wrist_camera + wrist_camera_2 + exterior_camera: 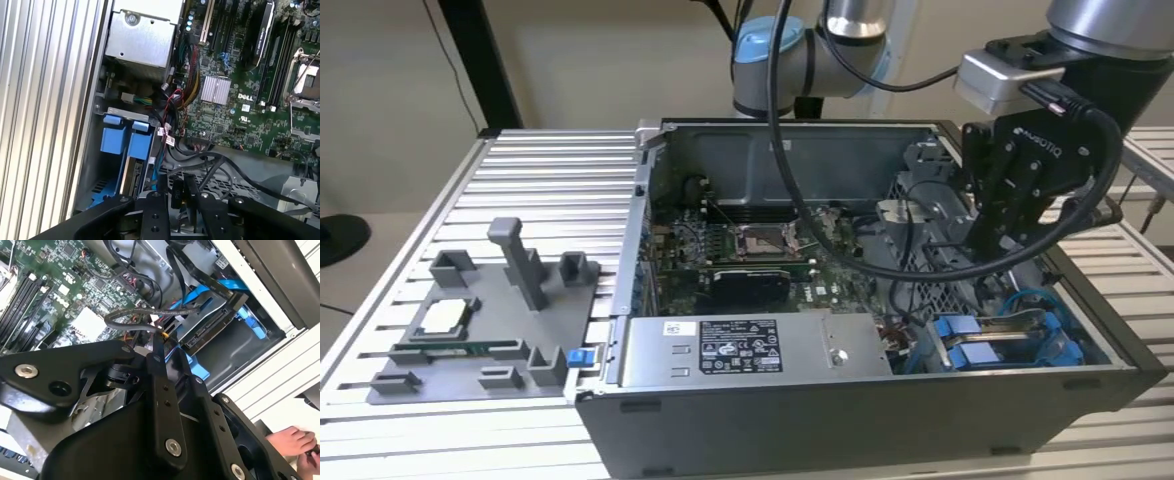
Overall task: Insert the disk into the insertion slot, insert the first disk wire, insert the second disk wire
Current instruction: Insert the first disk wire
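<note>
Bright, diffuse light. Table slats [520, 160] washed pale in exterior view, near white in first wrist view. Case [761, 160] interior dimmer, soft shadows. Heatsink [215, 90] glints.

In the second wrist view a hand [294, 441] was cut off by the picture's edge. In the first wrist view the disk [131, 176] was mostly hidden, seemingly behind blue rails [114, 137].

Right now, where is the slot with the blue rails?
In the exterior view, the insertion slot sits in the near corner of the computer case, at the exterior view's right, beside the grey power supply box.
</note>
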`<move>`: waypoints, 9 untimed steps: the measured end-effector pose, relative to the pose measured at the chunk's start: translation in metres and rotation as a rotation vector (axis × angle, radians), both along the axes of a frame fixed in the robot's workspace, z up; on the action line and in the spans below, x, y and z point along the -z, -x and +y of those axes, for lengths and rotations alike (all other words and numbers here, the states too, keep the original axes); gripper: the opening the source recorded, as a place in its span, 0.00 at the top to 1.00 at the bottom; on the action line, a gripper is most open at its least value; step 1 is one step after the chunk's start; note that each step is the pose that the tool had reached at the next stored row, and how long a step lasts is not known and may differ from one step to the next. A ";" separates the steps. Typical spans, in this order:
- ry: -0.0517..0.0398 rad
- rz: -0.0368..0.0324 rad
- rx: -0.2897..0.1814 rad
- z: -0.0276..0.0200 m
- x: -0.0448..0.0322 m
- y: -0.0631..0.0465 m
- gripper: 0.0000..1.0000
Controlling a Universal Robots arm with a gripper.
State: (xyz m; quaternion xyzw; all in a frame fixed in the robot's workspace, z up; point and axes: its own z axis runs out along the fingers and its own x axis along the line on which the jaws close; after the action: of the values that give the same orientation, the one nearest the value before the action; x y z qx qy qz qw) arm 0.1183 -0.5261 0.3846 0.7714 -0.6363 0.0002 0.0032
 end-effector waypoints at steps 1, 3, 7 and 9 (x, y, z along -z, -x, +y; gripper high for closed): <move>0.0001 0.0000 -0.002 0.0001 -0.0014 0.000 0.00; -0.0002 0.0000 -0.002 0.0001 -0.0028 0.000 0.00; -0.0003 0.0000 -0.002 0.0001 -0.0028 0.000 0.00; -0.0002 0.0000 -0.002 0.0001 -0.0028 0.000 0.00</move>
State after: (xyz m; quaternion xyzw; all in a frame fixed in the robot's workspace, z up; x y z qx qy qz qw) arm 0.1184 -0.5260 0.3874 0.7720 -0.6356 0.0001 0.0031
